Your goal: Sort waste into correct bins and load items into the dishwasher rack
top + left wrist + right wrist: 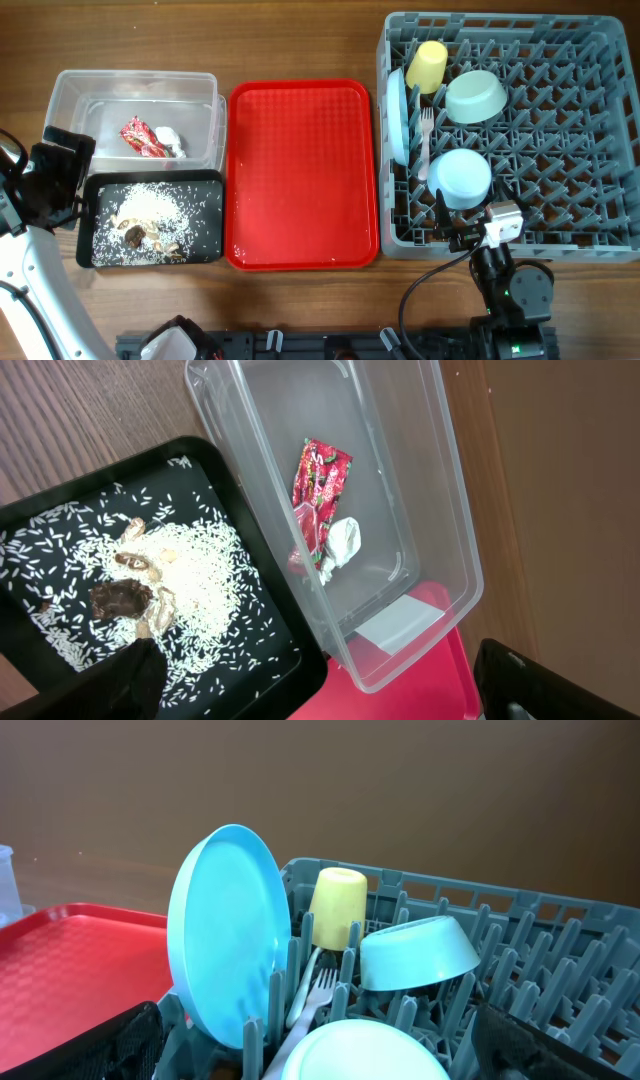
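Overhead — wrapper (pixel 142 138), tissue (pixel 169 141) in tub (pixel 118 104); rice (pixel 150 205) in black tray (pixel 206 238).

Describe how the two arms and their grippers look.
The left arm has a white, rounded link ending in a black, boxy left gripper. The right arm is black with a silver block near the right gripper, a black cable looping beside it. Both grippers' fingers are black.

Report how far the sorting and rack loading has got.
Done: wrapper and tissue in the clear tub, rice in the black tray; plate, cup, green bowl, blue bowl and fork in the rack. In hand: nothing; left gripper and right gripper open. Left: red tray is bare; I cannot make out the spoon.
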Tool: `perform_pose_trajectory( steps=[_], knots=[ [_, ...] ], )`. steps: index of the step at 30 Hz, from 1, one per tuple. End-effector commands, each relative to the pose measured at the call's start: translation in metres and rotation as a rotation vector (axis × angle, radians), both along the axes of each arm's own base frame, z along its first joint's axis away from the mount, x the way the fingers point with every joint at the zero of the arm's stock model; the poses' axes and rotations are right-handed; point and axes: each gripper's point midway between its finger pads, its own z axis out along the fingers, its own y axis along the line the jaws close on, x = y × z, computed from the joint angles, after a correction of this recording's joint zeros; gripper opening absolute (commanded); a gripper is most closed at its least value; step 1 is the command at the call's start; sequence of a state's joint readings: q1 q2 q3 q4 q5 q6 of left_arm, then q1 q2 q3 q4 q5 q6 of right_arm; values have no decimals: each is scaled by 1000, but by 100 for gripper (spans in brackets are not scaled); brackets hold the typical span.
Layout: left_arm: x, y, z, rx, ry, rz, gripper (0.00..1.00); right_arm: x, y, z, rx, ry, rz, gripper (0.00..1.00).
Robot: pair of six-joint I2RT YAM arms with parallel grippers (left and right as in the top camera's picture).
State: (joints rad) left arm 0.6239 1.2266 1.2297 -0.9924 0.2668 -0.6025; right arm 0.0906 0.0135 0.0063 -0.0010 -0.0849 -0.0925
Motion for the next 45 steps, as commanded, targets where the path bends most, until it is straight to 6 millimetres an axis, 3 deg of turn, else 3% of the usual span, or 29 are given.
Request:
perform_pose_trajectory(
  steps=[1,28,31,38,40,45],
  knots=[
    [1,2,6,22,-11,-14,100,0,-2,2,-15,-14,-12,100],
    [2,-2,8,25,-16,-27,100,0,-2,2,-15,-13,-13,100],
    [5,-18,18,47,-48,-75,100,0,-2,2,-15,-13,-13,100],
    [3,-107,65,118,-209,-349,100,0,-2,2,-15,-13,-13,100],
    [-11,-135,83,158,-286,-434,100,0,-2,2,-15,-13,-13,100],
    [-57,-154,100,260,-413,-476,100,0,-2,2,-14,-13,-13,100]
  ],
)
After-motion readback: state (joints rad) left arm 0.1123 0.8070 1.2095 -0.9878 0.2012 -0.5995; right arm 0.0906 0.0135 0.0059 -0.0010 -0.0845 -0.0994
